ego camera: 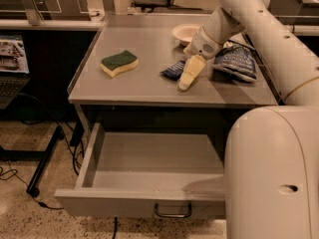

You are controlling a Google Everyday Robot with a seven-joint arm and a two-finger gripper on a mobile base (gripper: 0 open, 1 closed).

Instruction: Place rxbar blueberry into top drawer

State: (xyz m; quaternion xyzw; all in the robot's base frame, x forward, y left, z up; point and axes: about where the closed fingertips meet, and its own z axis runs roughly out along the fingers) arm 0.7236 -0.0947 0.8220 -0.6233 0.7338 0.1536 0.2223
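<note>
The rxbar blueberry [174,69], a small dark navy wrapper, lies flat on the grey table top [144,86] right of centre. My gripper [186,78] points down at the table just to the right of the bar, its tip close to the surface and touching or nearly touching the bar's right end. The top drawer [149,171] below the table top is pulled wide open and holds nothing. Its front panel [124,203] carries a small curved handle [173,212].
A yellow sponge with a green top [119,63] lies on the left of the table. A pale bowl [185,34] stands at the back. A crinkled blue chip bag [235,62] lies to the right. My arm's large white body [271,173] covers the drawer's right side.
</note>
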